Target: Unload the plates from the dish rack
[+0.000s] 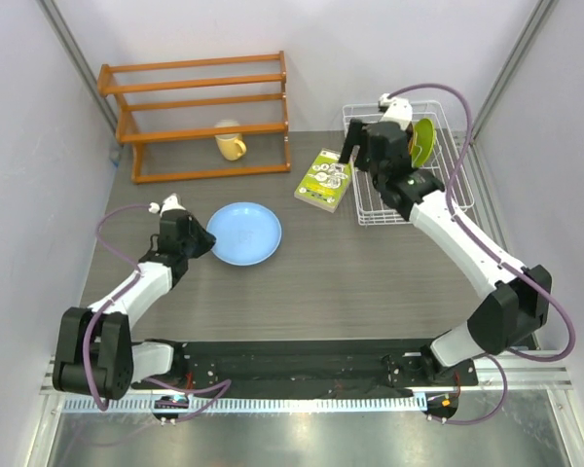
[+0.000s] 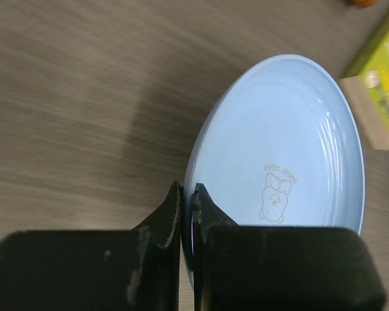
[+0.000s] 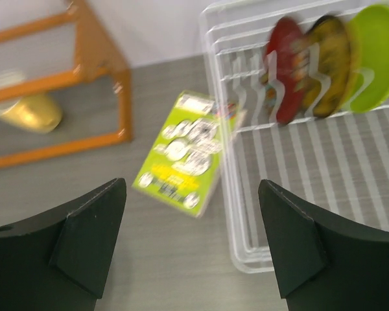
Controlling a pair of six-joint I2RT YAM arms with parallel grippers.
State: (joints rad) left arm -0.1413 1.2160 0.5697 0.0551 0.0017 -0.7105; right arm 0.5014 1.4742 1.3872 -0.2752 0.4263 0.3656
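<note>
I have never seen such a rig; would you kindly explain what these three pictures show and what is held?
Two robot arms stand at a table. One picture looks down from above; the other two come from cameras on each wrist. The left pincer is shut on the rim of the light blue plate, already out of the dish rack. The right pincer hangs open near the rack, where the red plate, amber plate and lime green plate stand on edge. A green box, a yellow mug and an orange shelf are there.
</note>
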